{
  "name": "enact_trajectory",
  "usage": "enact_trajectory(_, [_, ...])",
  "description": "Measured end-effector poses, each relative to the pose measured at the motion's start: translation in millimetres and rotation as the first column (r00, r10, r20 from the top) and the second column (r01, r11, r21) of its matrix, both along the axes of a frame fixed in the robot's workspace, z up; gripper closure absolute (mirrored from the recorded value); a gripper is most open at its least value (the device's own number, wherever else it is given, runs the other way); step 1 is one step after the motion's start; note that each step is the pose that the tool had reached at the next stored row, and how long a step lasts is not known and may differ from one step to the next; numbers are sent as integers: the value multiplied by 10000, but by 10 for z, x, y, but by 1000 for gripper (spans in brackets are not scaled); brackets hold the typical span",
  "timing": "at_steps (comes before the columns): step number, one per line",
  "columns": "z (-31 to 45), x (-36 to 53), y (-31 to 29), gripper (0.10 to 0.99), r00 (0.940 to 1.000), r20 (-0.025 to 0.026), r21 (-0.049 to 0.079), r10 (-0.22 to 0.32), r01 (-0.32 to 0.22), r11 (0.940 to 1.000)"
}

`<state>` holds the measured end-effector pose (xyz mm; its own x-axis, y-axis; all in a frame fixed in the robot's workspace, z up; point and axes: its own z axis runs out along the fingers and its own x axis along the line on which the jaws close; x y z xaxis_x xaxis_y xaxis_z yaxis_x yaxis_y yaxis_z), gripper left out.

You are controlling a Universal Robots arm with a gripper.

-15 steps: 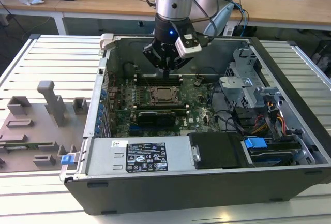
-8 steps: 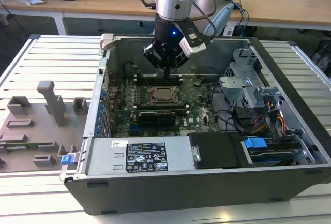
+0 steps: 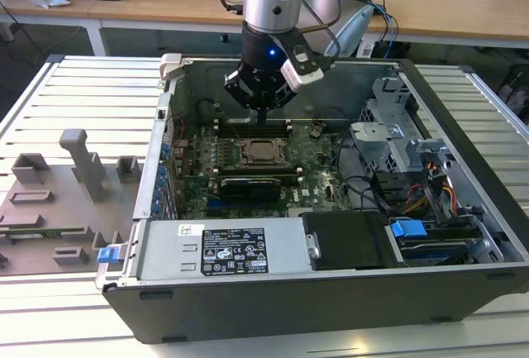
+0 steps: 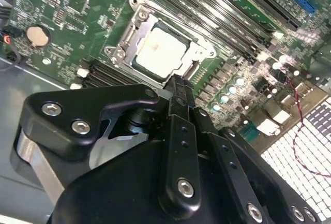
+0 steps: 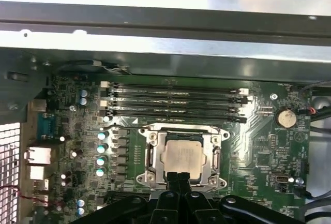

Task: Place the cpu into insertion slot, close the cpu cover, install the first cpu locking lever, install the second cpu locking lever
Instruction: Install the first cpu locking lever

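pincer (image 5: pixel 178 178) closed, empty, tips together at the slot's near edge; looks set to push, not grasp | cpu (image 5: pixel 182 155) flat in slot (image 5: pixel 162 169), mid-motherboard (image 5: pixel 258 146), beside RAM slots (image 5: pixel 176 102) | cover (image 5: pixel 181 131) looks down, framing the cpu to hold it | levers: can't tell if latched

Exterior view: off my arm, raised, facing down into open computer case (image 3: pixel 331 312) across power supply (image 3: pixel 165 250); far enough for whole case plus my gripper (image 3: pixel 261 116). First wrist view: behind my gripper, looking past fingertips, near motherboard (image 5: pixel 258 146). Second wrist view: from my gripper's opposite side, nearer, tilted. Both wrist views share cpu (image 5: pixel 182 155) just beyond my fingertips; exterior view catches same cpu below my gripper.
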<state>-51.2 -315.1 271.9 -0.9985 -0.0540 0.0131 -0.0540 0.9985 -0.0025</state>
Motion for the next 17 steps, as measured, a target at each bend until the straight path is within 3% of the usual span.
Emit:
enact_trajectory(5, [-10,-121,0,980,10000,0,-1,0,0,10000])
enact_trajectory(12, [-24,-187,0,980,10000,0,-1,-1,1,10000])
enact_trajectory(17, [-24,-333,0,980,10000,7,-1,0,0,10000])
